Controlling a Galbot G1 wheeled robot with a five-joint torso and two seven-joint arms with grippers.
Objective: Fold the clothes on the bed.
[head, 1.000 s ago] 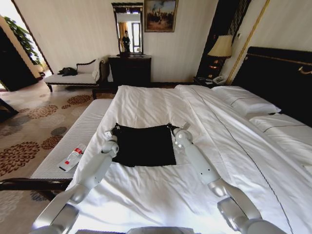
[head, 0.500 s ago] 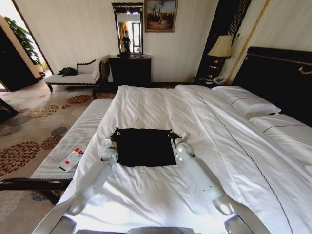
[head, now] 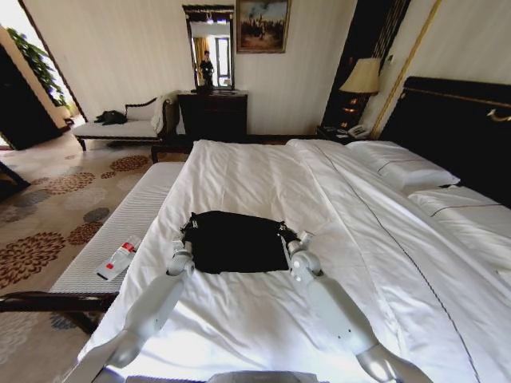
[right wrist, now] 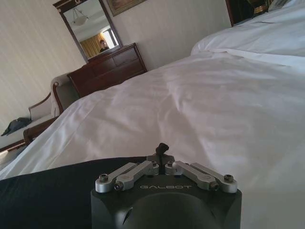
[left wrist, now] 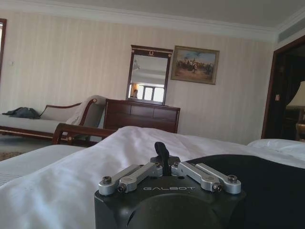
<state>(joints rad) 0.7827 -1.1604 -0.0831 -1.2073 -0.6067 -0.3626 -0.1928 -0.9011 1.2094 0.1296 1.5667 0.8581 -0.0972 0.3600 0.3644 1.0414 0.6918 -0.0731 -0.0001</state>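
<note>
Now | one black garment on bed | left gripper, right gripper: jaws pinched on its corners

From my head camera the bed runs off the right and bottom edges. The garment's near corners sit behind both wrists, and I can't make out its type; the mirror figure's too small

One brand name readable on both robot claws

The word "GALBOT" stands in pale letters on the black housing of the left claw and again on the black housing of the right claw; no other lettering can be made out.
</note>
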